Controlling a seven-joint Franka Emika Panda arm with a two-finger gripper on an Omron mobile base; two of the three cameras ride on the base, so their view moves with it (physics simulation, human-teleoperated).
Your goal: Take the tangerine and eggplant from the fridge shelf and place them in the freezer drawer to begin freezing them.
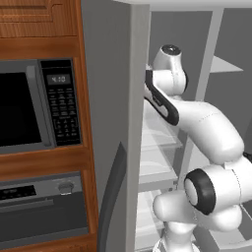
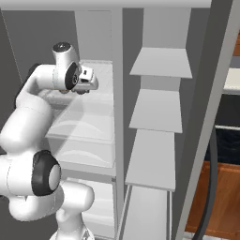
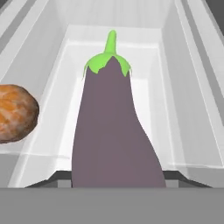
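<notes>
Hand view: eggplant [image 3: 114, 131] hangs lengthwise from the gripper [image 3: 117, 186], green cap and stem pointing away, blunt end toward the camera. The finger tips are hidden behind its bulk, so I cannot tell for sure how the claw stands; the fruit's fixed spot at the hand suggests it is clamped at the thick end.

Beyond it lies a long white box with low sides, probably a fridge bin seen through the shelf. The eggplant lines up with the bin's length, but is still at the fridge shelf.

Tangerine [image 3: 14, 113] sits on the fridge shelf, left of the eggplant.

Right base view: the arm reaches into the fridge, gripper over the white shelves [image 2: 86, 119].
</notes>
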